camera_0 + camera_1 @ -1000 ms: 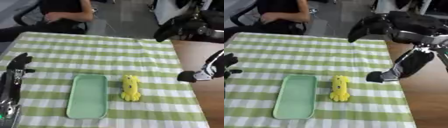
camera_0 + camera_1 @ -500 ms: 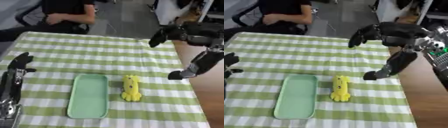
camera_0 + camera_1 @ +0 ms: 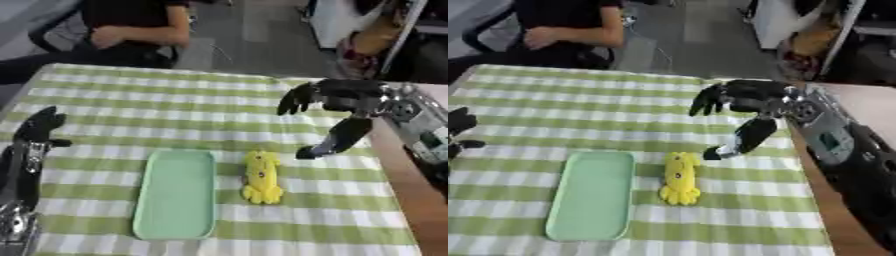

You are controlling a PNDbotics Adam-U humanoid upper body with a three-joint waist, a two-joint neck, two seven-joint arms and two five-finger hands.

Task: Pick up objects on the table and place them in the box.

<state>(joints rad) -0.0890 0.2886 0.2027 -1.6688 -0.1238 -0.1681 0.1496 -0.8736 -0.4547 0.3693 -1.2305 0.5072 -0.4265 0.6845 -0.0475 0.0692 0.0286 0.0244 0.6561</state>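
The reach toward the yellow toy (image 3: 262, 177) is judged to be the step in hand. The toy is seen low at centre on the checked surface (image 3: 131, 110), just beside the green tray (image 3: 176, 192). The right robot hand (image 3: 337, 100) is spread open above it, holding nothing. The left robot hand (image 3: 39, 127) is rested open at the left edge. Next, a descent and closure around the toy are called for. No writing can be read.

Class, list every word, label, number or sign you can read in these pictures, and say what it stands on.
None can be read.
Yellow soft toy: small dark marks, not text.
Pale green rectangular tray: plain.
Green-and-white checked tablecloth: plain.
Robot's right hand: no legible marking.
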